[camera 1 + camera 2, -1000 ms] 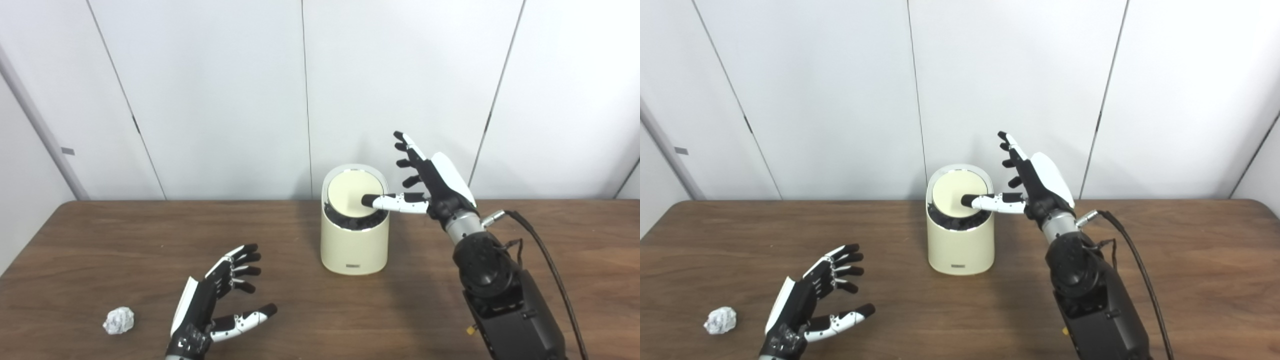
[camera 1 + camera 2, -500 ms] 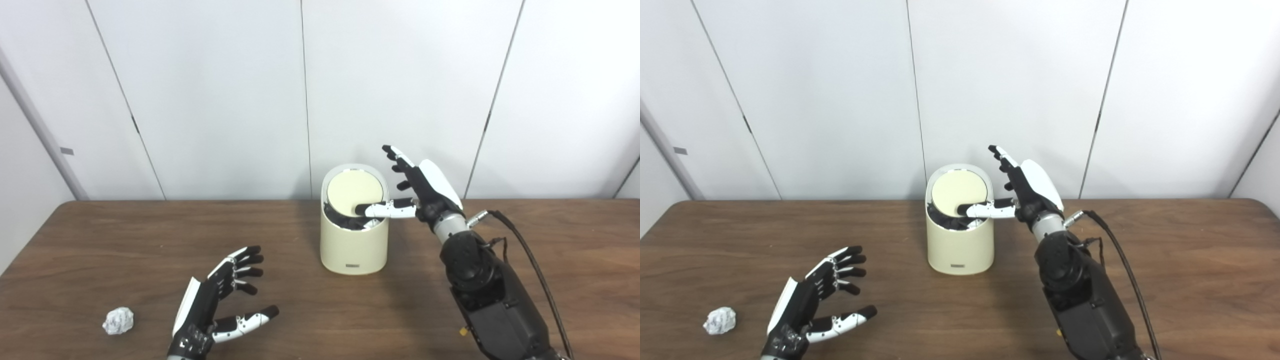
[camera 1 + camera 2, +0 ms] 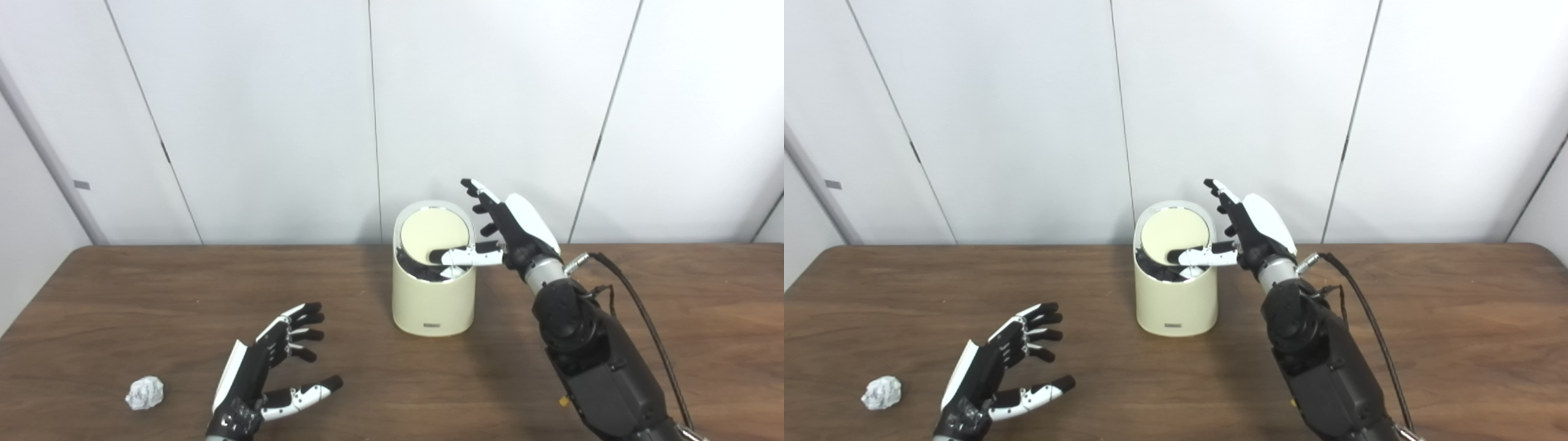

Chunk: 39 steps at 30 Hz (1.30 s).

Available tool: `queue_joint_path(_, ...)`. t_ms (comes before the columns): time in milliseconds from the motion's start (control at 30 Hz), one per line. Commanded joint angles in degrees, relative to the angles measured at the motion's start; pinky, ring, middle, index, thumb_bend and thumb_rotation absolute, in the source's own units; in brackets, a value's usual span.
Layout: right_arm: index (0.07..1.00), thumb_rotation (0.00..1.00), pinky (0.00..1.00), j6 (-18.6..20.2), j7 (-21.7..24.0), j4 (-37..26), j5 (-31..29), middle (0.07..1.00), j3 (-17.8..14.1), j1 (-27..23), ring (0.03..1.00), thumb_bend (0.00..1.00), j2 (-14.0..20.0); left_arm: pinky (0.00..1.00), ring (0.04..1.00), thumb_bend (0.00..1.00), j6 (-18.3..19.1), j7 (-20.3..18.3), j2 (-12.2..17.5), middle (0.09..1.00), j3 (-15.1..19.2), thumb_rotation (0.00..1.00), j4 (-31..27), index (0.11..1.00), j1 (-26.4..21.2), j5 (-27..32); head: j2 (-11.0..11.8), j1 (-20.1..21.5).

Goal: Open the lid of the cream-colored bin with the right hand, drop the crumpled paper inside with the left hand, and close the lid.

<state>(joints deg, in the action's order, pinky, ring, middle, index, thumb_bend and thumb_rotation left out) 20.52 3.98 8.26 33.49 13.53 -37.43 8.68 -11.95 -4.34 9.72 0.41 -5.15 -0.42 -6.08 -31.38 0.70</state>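
Note:
The cream-colored bin point(image 3: 433, 300) stands at the middle back of the table. Its round lid point(image 3: 432, 235) is tipped back, and a dark opening shows along the front rim with something white inside. My right hand point(image 3: 511, 226) is open beside the bin's right rim, its thumb lying across the lid's lower edge. The crumpled paper point(image 3: 145, 393) lies on the table near the front left. My left hand point(image 3: 266, 373) is open and empty, to the right of the paper and apart from it.
The brown wooden table point(image 3: 704, 318) ends against white wall panels just behind the bin. A black cable point(image 3: 637, 306) runs from my right wrist down along the forearm.
My right hand has moved down and left, and its thumb has slid lower across the lid. The opening at the lid's front has widened. My left hand and the paper have barely moved.

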Motion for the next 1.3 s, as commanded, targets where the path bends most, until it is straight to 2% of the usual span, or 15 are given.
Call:
queue_joint_path(0, 0.927, 0.43, 0.67, -0.3, -1.0, -1.1, 1.0, 0.923, 0.1, -3.9, 0.855, 0.76, 0.0, 0.58, 0.712, 0.70, -1.6, 0.3, 0.1, 0.795, 0.0, 0.00, -1.7, 0.821, -0.7, 0.1, -0.2, 0.0)
queue_joint_path(500, 0.915, 0.45, 0.65, 2.9, -0.8, 1.6, 3.7, 0.906, 1.5, -5.9, 0.839, 0.71, 0.0, 0.58, 0.700, 0.70, -1.6, 0.2, 0.4, 0.793, -0.1, 0.00, -2.5, 0.820, -0.1, -0.5, -1.0, 0.0)
queue_joint_path(533, 0.914, 0.42, 0.64, 3.2, -0.8, 1.5, 4.0, 0.905, 1.8, -5.9, 0.834, 0.71, 0.1, 0.58, 0.701, 0.70, -1.6, 0.2, 0.4, 0.794, 0.0, 0.00, -2.6, 0.820, -0.1, -0.5, -1.0, 0.0)
queue_joint_path(567, 0.909, 0.34, 0.63, 3.4, -0.8, 1.5, 4.3, 0.905, 1.9, -5.9, 0.831, 0.71, 0.2, 0.58, 0.702, 0.70, -1.4, 0.2, 0.4, 0.793, 0.0, 0.00, -2.7, 0.821, 0.0, -0.5, -1.0, 0.0)
queue_joint_path(667, 0.897, 0.18, 0.62, 4.1, -0.7, 1.2, 4.9, 0.903, 2.3, -5.8, 0.818, 0.75, 0.3, 0.58, 0.706, 0.70, -1.2, -0.1, 0.5, 0.792, 0.0, 0.00, -2.8, 0.821, 0.0, -0.1, -1.2, 0.0)
queue_joint_path(733, 0.893, 0.14, 0.62, 4.2, -0.7, 1.1, 4.9, 0.901, 2.4, -5.6, 0.813, 0.78, 0.4, 0.58, 0.708, 0.70, -1.1, -0.2, 0.5, 0.793, 0.0, 0.00, -2.9, 0.821, 0.1, 0.0, -1.3, -0.1)
queue_joint_path(933, 0.889, 0.07, 0.61, 3.4, -0.5, 0.7, 5.8, 0.904, 3.9, -5.2, 0.819, 0.87, 1.7, 0.58, 0.712, 0.70, -1.0, -0.4, 0.5, 0.795, 0.2, 0.00, -2.8, 0.821, 0.1, 0.4, -1.3, -0.1)
queue_joint_path(1267, 0.881, 0.02, 0.62, 2.8, -1.2, -0.1, 7.4, 0.910, 5.5, -4.9, 0.841, 0.88, 3.2, 0.58, 0.714, 0.70, -0.7, -0.4, 0.3, 0.794, 0.1, 0.00, -2.6, 0.820, 0.0, 0.4, -1.4, -0.1)
